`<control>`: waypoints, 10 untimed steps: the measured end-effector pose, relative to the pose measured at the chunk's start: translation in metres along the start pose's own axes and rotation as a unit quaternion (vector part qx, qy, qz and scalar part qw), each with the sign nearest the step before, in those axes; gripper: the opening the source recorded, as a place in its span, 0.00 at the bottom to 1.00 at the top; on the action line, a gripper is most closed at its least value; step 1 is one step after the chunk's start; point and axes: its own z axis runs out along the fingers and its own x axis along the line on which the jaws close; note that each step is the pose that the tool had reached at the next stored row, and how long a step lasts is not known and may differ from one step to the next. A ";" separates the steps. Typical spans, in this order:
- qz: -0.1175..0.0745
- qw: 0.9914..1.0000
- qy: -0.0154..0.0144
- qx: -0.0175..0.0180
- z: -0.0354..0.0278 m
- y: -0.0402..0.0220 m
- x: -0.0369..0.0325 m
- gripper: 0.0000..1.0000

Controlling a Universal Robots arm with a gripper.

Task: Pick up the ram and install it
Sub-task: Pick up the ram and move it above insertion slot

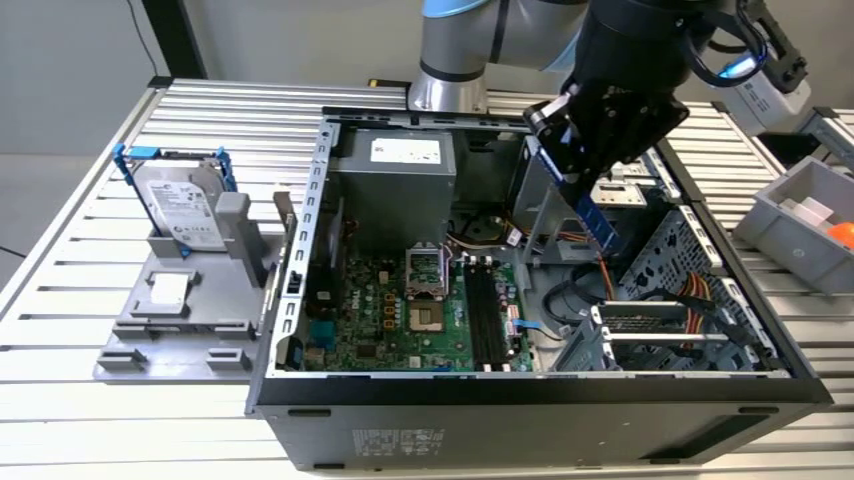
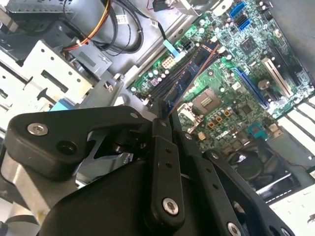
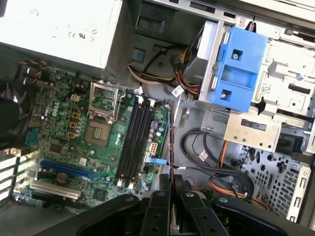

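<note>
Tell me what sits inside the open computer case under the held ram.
Under the ram, held by the end effector, lie cables and case floor beside the motherboard with its black slots. The end effector covers the floor nearest it.

A robotics lab bench: slatted aluminium table [image 1: 80, 250], opened computer case [image 1: 534, 400], grey parts bins [image 1: 801, 225] alongside.

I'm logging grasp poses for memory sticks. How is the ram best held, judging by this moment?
By the middle of its length, fingers pinching its two flat faces, coming from above. The gripper holds the ram that way, so the thin stick hangs over the open case with both ends free.
</note>
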 end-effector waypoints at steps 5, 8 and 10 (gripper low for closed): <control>0.022 1.000 0.000 0.001 0.0000 0.0000 0.0000 0.00; 0.036 0.999 0.000 0.001 0.0000 0.0000 0.0000 0.00; 0.048 0.999 -0.001 0.001 0.0000 0.0000 0.0000 0.00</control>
